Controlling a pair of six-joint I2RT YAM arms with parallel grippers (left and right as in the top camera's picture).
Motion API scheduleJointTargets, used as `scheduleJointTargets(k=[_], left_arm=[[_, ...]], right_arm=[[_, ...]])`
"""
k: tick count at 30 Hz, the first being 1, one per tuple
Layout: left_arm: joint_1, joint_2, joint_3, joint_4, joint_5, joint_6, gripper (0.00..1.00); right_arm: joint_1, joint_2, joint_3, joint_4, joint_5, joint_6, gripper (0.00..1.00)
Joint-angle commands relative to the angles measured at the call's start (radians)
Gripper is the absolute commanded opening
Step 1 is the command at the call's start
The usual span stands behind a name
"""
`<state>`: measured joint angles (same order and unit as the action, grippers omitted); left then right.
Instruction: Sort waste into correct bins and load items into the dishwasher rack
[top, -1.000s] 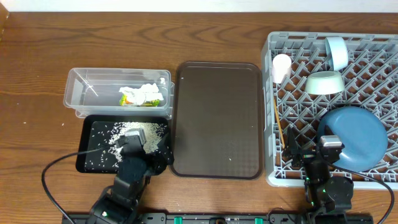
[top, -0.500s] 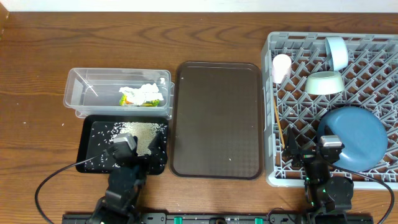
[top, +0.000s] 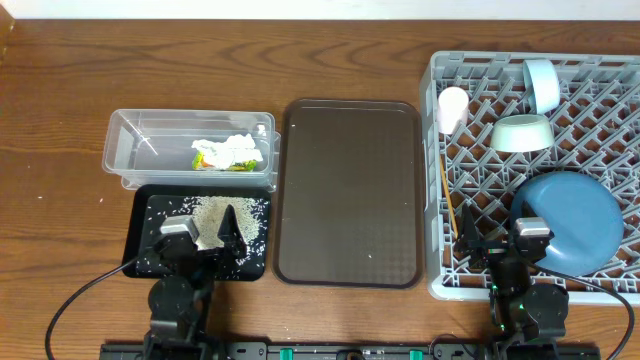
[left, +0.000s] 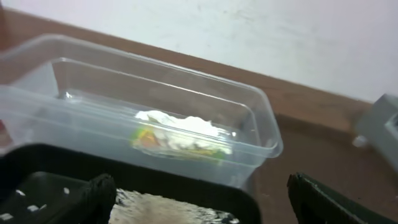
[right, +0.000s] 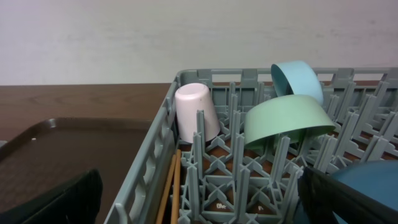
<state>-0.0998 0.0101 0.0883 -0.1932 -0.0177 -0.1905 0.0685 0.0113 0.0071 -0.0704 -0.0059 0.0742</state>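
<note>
- The crumpled white napkin (top: 232, 148) and the yellow-green snack wrapper (top: 210, 160) are lying together inside the clear tub (top: 150, 132), toward its right end, with the wrapper touching the napkin's near side.
- The pale rice-like grains (top: 215, 208) are sitting in the black tray (top: 143, 262), heaped near its far edge and scattered thinly elsewhere; this tray is lying just in front of the tub.
- The grey dishwasher rack (top: 500, 60) is standing at the table's right side and holding all the dishes.
- The dark-blue plate (top: 580, 215) is leaning among the pegs in the rack's near right part.
- The pale-green bowl (top: 521, 133) and the light-blue bowl (top: 542, 85) are standing on edge behind it, the blue one farther back.
- The white-pink cup (top: 452, 108) is sitting mouth-down in the far left corner, and the chopsticks (top: 448, 195) are lying along the left wall.
- The left gripper (top: 200, 243) is hovering over the black tray's near half, its jaws spread wide and gripping nothing.
- The right gripper (top: 503, 250) is hovering over the rack's near edge, just left of the plate, jaws likewise spread wide and empty.
- The brown serving tray (top: 350, 190) is lying between the bins and the rack.
</note>
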Motion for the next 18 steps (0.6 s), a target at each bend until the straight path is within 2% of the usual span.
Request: scheduleJointTargets(k=[1,12,18], left_arm=[[0.018,-0.009,-0.031,-0.002,0.081,0.204,0.91],[0.018,-0.009,-0.031,-0.002,0.077,0.351,0.91],[0.018,-0.009,-0.031,0.002,0.078,0.347,0.91]], right_arm=[[0.008,-0.006,-0.002,-0.004,0.006,-0.012,0.99],[0.008,-0.006,-0.002,-0.004,0.006,-0.012,0.99],[0.008,-0.006,-0.002,-0.004,0.006,-0.012,0.99]])
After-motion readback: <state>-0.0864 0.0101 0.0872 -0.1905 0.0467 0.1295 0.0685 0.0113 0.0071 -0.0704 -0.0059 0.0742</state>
